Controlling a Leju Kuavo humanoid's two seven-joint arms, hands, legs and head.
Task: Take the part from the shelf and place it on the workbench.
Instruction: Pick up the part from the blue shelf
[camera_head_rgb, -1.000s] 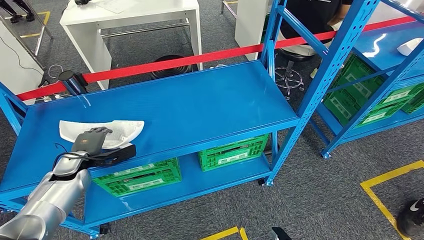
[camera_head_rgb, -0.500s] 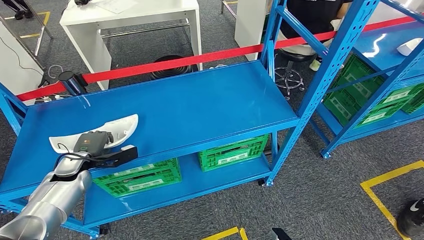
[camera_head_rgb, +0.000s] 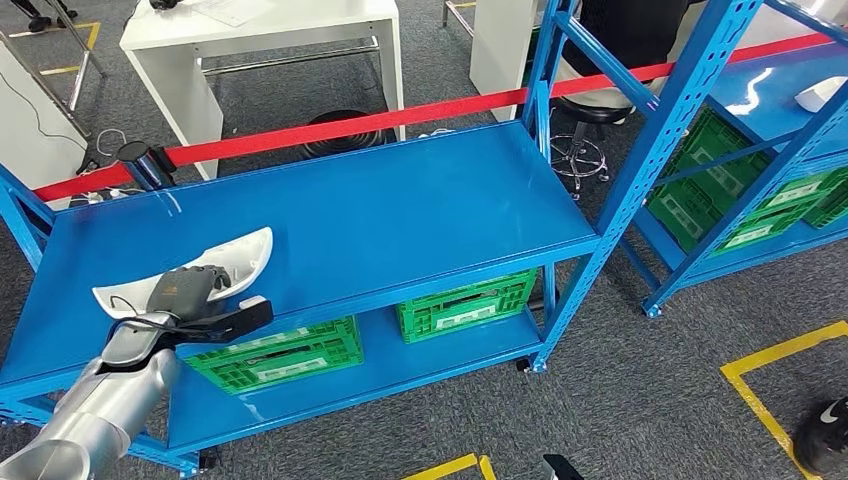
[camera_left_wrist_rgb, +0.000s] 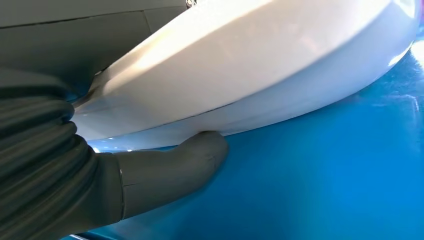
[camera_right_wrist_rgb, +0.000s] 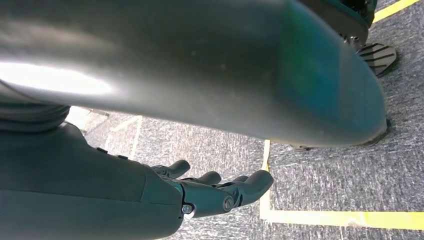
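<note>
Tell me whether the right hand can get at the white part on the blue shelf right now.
Probably not. The right hand hangs open over the grey floor beside the robot, away from the shelf, while the left hand grips the white part.

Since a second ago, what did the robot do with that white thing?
The left hand already gripped the white part and has tipped it up: it lay flat on the blue shelf, and now its far edge is raised and the part sits slightly nearer the robot. The thumb presses under it. The shelf, green crates and red barrier tape stayed put.
</note>
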